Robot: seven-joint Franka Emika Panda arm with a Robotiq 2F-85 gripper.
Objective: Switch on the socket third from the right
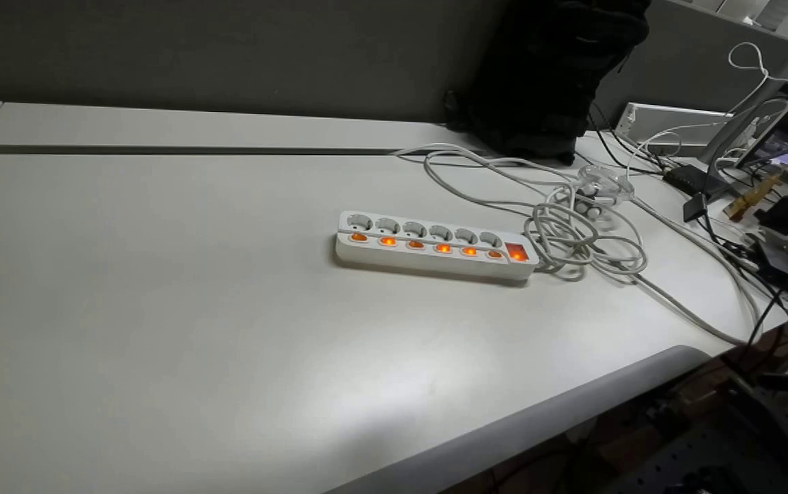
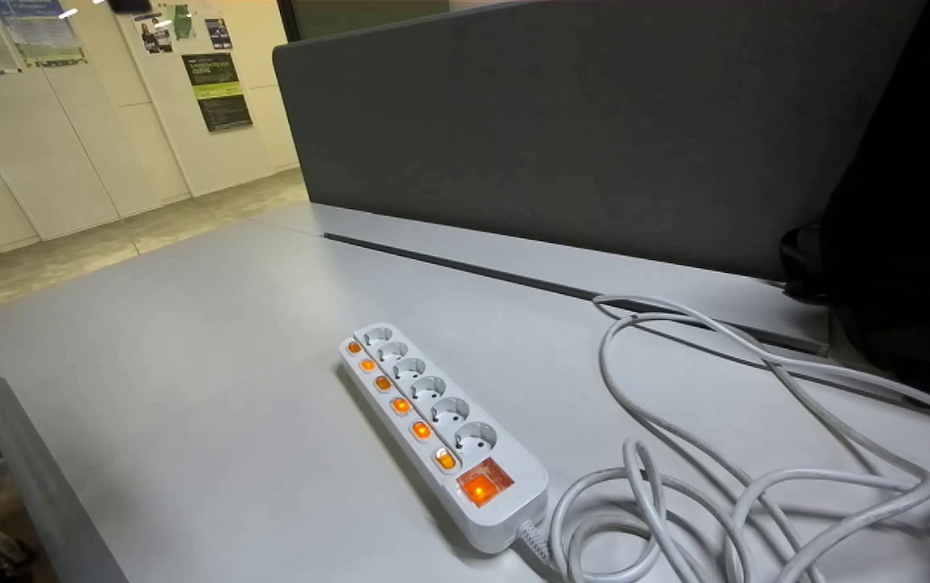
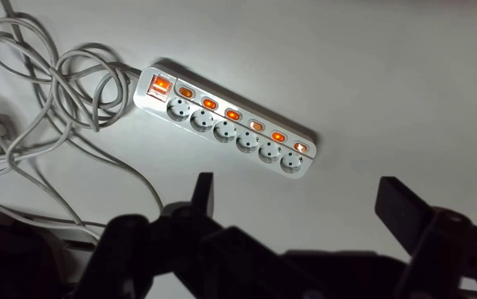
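A long white power strip (image 1: 428, 265) lies on the table; it also shows in an exterior view (image 2: 505, 518) and in the wrist view (image 3: 244, 120). Counted from the right in the wrist view, the third socket (image 3: 247, 141) has an orange switch (image 3: 256, 126) that looks unlit. The same unlit switch shows in both exterior views (image 1: 415, 244) (image 2: 383, 383), third from the end away from the cord. The main switch (image 3: 160, 86) glows at the cord end. My gripper (image 3: 296, 186) is open and empty. It is out of both exterior views.
Coiled white cord (image 1: 562, 230) lies beside the main-switch end of the strip. A black backpack (image 1: 538, 75) stands at the back against a dark partition (image 2: 562, 121). A slot (image 1: 181, 149) runs along the table's back. A monitor and cables crowd the far right in an exterior view.
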